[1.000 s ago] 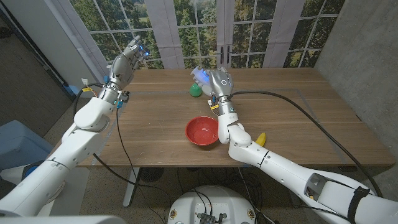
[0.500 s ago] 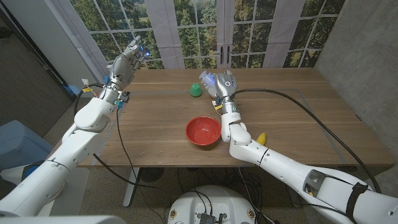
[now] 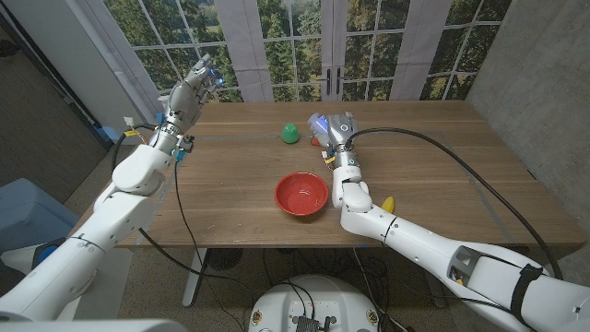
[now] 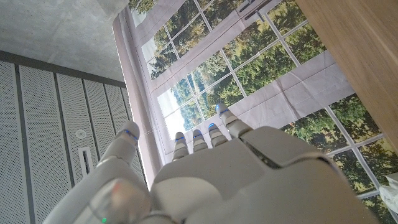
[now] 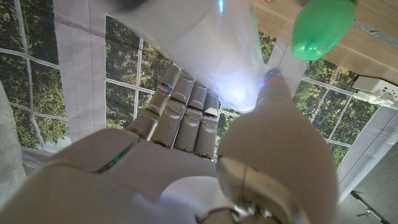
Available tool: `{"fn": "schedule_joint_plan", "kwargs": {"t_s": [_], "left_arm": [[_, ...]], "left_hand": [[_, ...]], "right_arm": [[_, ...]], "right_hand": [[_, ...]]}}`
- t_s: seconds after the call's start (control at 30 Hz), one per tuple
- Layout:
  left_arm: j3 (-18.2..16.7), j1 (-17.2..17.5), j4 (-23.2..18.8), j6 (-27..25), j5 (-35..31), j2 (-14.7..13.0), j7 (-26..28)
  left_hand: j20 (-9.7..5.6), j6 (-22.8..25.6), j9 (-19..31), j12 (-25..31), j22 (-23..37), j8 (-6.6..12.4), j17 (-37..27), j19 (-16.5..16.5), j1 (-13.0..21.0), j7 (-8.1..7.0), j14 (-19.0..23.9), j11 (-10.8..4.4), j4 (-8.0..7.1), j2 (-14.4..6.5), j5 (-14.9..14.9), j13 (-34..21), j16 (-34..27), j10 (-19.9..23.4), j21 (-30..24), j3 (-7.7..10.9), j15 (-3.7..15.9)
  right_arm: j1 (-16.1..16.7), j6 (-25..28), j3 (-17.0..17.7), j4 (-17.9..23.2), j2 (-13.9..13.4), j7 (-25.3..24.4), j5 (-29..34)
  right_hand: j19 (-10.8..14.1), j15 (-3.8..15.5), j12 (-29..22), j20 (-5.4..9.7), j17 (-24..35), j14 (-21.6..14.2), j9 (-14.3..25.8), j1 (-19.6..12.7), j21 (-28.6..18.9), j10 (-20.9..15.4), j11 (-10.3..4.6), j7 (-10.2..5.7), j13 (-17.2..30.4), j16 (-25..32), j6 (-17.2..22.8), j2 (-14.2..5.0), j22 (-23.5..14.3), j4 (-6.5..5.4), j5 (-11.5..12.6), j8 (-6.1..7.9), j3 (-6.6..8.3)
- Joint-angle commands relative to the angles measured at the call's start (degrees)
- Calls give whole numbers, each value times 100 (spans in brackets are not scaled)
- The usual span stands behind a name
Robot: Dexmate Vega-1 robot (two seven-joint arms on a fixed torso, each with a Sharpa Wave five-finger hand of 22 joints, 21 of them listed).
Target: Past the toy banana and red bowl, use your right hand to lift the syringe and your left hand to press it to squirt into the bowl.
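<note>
- The right hand [image 3: 332, 126] is raised over the far middle of the wooden desk [image 3: 230, 184], its fingers [image 5: 186, 115] curled around a clear, translucent syringe [image 5: 214, 46] whose barrel glows in the hand's blue light in the right wrist view.
- A small red piece [image 3: 316, 143] peeks out just beside that hand in the head view; what it belongs to cannot be told.
- A green bulb-shaped object [image 3: 290, 133] stands on the desk just to the robot's left of the right hand, apart from it.
- The red bowl [image 3: 300, 194] sits near the desk's front edge, nearer the robot than the raised hand and beside the right forearm.
- The toy banana [image 3: 388, 204], yellow, lies at the front edge on the forearm's other side, partly hidden by the arm.
- The left hand [image 3: 189, 89] is lifted above the desk's far left corner, fingers [image 4: 205, 134] extended together and holding nothing, pointing toward the tall windows [image 3: 304, 41].
</note>
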State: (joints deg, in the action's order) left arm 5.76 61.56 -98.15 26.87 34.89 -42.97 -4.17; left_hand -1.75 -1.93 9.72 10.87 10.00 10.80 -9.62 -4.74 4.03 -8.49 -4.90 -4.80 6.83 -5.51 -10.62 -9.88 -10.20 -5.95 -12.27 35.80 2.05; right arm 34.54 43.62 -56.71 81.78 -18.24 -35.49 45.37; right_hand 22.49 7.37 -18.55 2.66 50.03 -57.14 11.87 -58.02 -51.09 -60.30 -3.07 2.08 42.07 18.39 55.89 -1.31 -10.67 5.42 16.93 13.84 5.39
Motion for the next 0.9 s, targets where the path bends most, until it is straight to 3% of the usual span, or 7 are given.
{"fn": "schedule_joint_plan", "kwargs": {"t_s": [0.03,0.23,0.43,0.9], "left_arm": [[53,-44,11,-43,-8,5,-9],[54,-46,0,-61,-9,-11,-5],[55,-46,-15,-88,-2,-38,-19],[58,-32,-50,-121,13,-58,-22]], "left_hand": [[-31,34,24,9,22,-5,-5,-21,47,-9,-7,-11,25,-147,16,-16,7,12,5,19,264],[-31,31,24,8,23,-9,-5,-22,46,-7,-7,-9,30,-144,18,-16,8,12,9,20,265],[-31,33,25,6,23,-11,-6,-24,43,-9,-8,-9,38,-139,20,-16,9,13,13,20,271],[-30,30,25,1,25,-17,-8,-30,40,-7,-6,-8,48,-142,21,-16,8,12,19,25,263]], "right_arm": [[-180,451,-170,-123,-87,490,-238],[-255,586,-249,-272,-36,517,-330],[-419,908,-434,-226,-61,1045,-437],[-615,1173,-700,-323,-82,1272,-562]], "right_hand": [[47,571,31,842,29,-128,19,-822,-26,-863,-853,-985,2,-19,960,-798,1,-74,-1,4,60],[-10,568,55,859,31,-125,21,-815,1,-846,-851,-983,0,-33,954,-807,9,-85,-7,1,65],[-209,578,64,815,46,-126,24,-827,90,-850,-850,-1011,23,-46,935,-801,26,-81,-16,-7,73],[-166,569,147,716,67,-108,29,-837,108,-831,-852,-1014,-19,-79,906,-827,47,-92,-38,-12,103]]}}
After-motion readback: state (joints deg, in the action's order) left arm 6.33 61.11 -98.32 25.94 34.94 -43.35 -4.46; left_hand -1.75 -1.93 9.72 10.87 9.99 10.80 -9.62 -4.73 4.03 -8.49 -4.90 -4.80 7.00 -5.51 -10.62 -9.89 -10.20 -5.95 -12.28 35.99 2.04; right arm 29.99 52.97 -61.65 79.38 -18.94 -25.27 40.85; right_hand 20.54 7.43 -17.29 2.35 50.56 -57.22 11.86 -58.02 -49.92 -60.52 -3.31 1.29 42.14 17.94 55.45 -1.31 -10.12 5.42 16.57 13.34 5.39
